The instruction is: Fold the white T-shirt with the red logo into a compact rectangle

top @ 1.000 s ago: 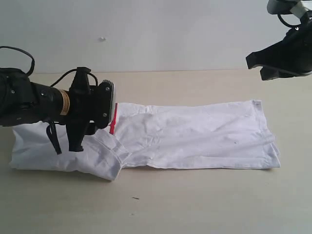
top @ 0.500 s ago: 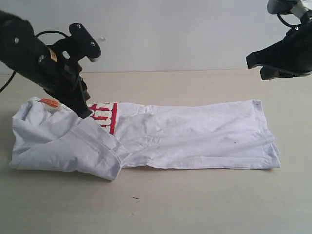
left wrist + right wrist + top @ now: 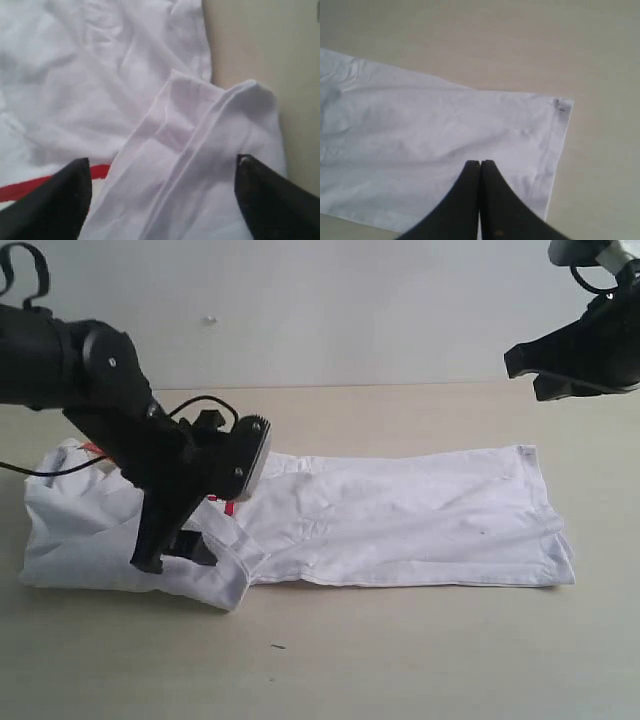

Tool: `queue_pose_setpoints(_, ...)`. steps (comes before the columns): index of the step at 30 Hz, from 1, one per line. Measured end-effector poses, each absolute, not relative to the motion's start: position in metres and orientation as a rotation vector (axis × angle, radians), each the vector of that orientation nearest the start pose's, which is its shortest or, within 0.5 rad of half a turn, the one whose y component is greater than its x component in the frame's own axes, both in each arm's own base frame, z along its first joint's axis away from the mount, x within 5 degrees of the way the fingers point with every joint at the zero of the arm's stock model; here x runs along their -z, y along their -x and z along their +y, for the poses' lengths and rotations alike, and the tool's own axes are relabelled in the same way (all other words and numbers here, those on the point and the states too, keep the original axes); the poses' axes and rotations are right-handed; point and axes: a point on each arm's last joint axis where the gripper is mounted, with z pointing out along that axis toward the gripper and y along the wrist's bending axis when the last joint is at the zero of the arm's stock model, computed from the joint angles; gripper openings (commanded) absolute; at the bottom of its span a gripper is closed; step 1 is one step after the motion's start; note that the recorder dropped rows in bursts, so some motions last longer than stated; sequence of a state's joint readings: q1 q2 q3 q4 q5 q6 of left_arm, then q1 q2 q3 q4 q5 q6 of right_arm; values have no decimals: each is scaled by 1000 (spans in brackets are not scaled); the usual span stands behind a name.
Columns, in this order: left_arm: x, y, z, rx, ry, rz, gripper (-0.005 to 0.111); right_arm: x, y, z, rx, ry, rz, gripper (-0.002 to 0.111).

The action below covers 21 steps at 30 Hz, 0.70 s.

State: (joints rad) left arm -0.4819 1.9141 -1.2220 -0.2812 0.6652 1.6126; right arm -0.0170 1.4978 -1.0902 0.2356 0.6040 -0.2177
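The white T-shirt (image 3: 400, 520) lies as a long flat band across the table, its left end folded over into a thick sleeve flap (image 3: 225, 580). My left gripper (image 3: 175, 555) points down at that flap and is open. In the left wrist view its fingers (image 3: 55, 200) stand wide apart over the folded sleeve (image 3: 200, 150), and the gripper (image 3: 161, 161) pinches nothing. Only slivers of the red logo (image 3: 229, 507) (image 3: 30, 189) show beside the arm. My right gripper (image 3: 480, 163) is shut and empty, and it hangs high over the hem end (image 3: 555, 135) of the shirt (image 3: 420, 125).
The beige table (image 3: 400, 660) runs bare in front of and behind the shirt. A white wall (image 3: 350, 310) stands at the back. The right arm (image 3: 575, 350) hovers at the upper right, well above the cloth.
The left arm, lifted up and back half a second ago with the logo and orange tag uncovered, has swung down over the sleeve flap with open jaws, covering most of the logo. The right arm is unmoved.
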Motion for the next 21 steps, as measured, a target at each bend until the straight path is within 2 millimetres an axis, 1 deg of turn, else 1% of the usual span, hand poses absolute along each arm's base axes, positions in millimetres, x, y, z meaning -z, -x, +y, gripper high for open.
queue_pose_setpoints(3, -146, -332, -188, 19, 2859, -1963, 68, -279, -319, 7, -146, 62, 2467, 0)
queue_pose_setpoints(7, -128, -336, -187, 62, 2865, -1908, 57, -279, -319, 6, -143, 60, 2458, 0)
queue_pose_setpoints(9, -121, -338, -187, 68, 2863, -1895, 44, -279, -319, 6, -143, 60, 2458, 0)
queue_pose_setpoints(10, -118, -338, -187, 63, 2858, -1893, 24, -279, -319, 6, -143, 60, 2458, 0)
queue_pose_setpoints(11, -117, -338, -187, 65, 2858, -1891, 15, -279, -319, 6, -143, 60, 2458, 0)
queue_pose_setpoints(12, -116, -338, -188, 67, 2859, -1892, 0, -279, -319, 6, -143, 60, 2458, 0)
queue_pose_setpoints(14, -116, -339, -188, 82, 2866, -1896, 2, -279, -320, 6, -143, 60, 2457, 0)
queue_pose_setpoints(17, -125, -338, -188, 90, 2879, -1897, 2, -279, -320, 6, -143, 60, 2457, 0)
queue_pose_setpoints(18, -129, -337, -188, 85, 2880, -1894, 2, -279, -320, 6, -143, 60, 2457, 0)
queue_pose_setpoints(19, -139, -333, -186, 65, 2879, -1883, 2, -279, -320, 6, -143, 60, 2457, 0)
queue_pose_setpoints(20, -144, -331, -185, 47, 2873, -1873, 2, -279, -320, 6, -143, 60, 2457, 0)
queue_pose_setpoints(21, -150, -325, -183, 5, 2853, -1843, 2, -279, -320, 6, -143, 60, 2457, 0)
